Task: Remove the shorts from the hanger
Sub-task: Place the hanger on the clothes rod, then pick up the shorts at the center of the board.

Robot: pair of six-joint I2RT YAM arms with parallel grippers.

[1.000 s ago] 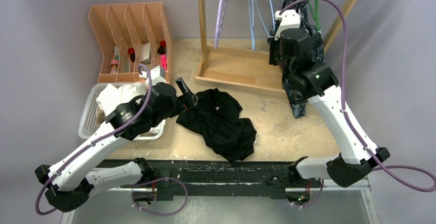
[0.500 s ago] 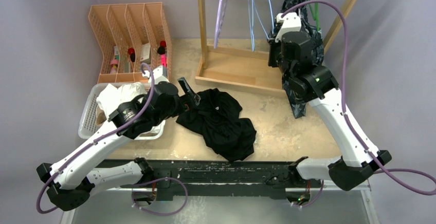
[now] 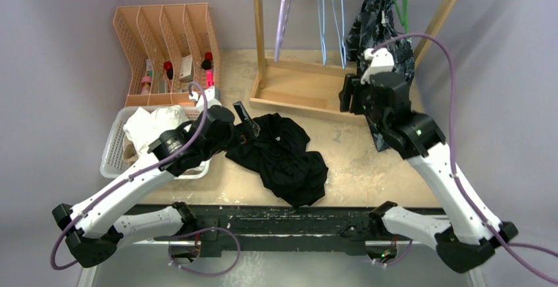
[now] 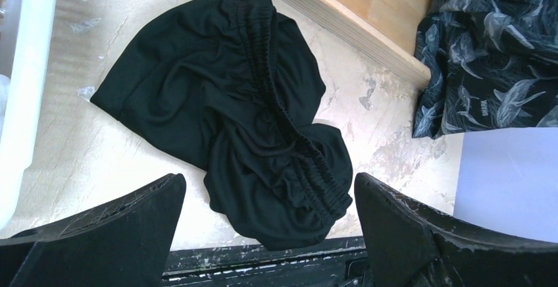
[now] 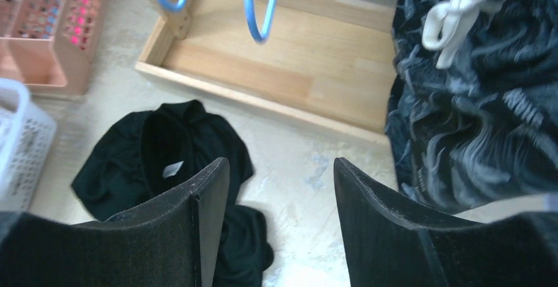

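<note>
- Basket at far left holds the white shorts. A tan pair may lie under them, but the view is too crowded to say.
- Left gripper hovers at the near-left edge of the black shorts, its jaws spread wide and holding nothing. It has barely shifted over the last second.
- The black shorts lie crumpled on the table, off any hanger, between the basket and the wooden rack.
- On the rack rail, the purple hanger and the blue hangers hang bare. The blue ones now hang straighter than they did a moment ago.
- Right gripper is the main change. A second ago it was clamped shut high up beside the patterned shorts. Now its jaws stand apart with only bare table between them, and the wrist has dropped lower and toward the robot.
- The patterned shorts remain draped on the green hanger at far right, with the white drawstring dangling.
- Judgement: this looks like a let-go without a pull-off, so the last pair is not yet removed. A fresh grip on the fabric seems needed.
</note>
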